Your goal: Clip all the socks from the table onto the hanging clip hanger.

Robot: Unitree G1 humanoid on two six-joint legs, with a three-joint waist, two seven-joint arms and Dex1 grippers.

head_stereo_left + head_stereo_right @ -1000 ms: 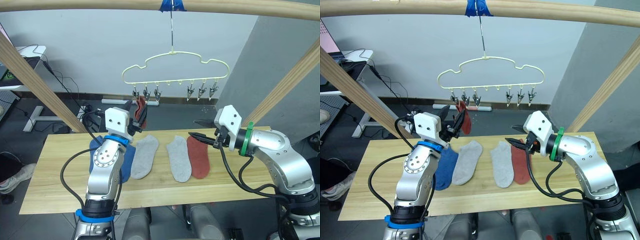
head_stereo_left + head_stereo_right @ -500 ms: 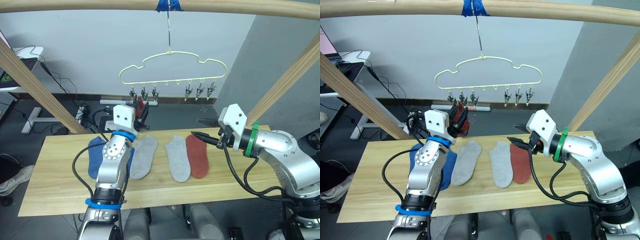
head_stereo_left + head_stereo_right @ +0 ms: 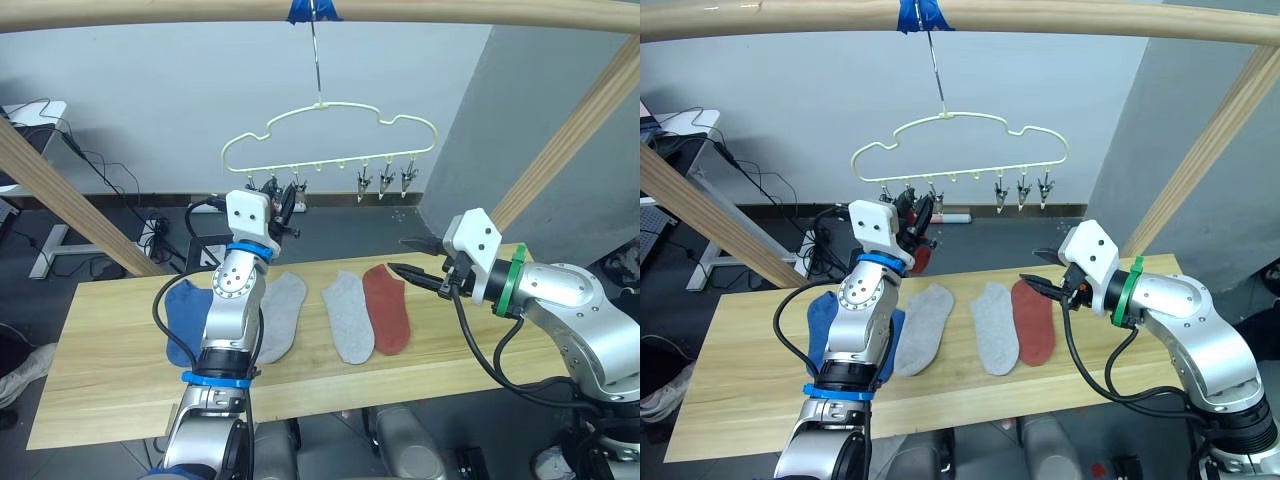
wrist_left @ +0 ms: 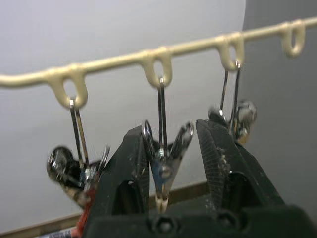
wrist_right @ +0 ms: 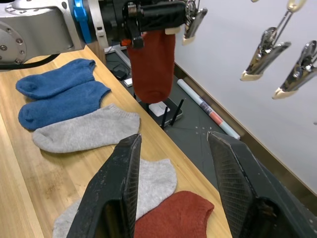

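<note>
Socks on the worktop (image 3: 100, 380), from left to right: 2 blue (image 3: 185, 318) at the left, overlapping, then 1 grey (image 3: 281, 314), a second grey (image 3: 347, 315), and 1 rust-red (image 3: 386, 306), all lying flat with long axes running front to back.

Sixth sock, rust-red (image 5: 151, 64), hangs toe-down under the left gripper (image 4: 171, 148), lifted above the worktop's far edge and just under the clip hanger (image 3: 325, 125).

Key relation: in the left wrist view the left jaws stand apart on either side of 1 metal clip (image 4: 165, 158), the clip hanging vertically from its loop on the hanger's bottom bar. Jaws look parted, not yet squeezing; whether the pads touch the clip's handles cannot be told. How the sock is held beneath cannot be told either.

Right gripper (image 3: 412, 257) hovers above the worktop's right part, jaws spread, carrying nothing; nearest to the flat rust-red sock.

Judgement: the left arm is the one at the hanger. Neighbour clips sit close on both sides, so little sideways room. The hanger hangs free from its hook (image 3: 315, 50), so a push may swing it.
</note>
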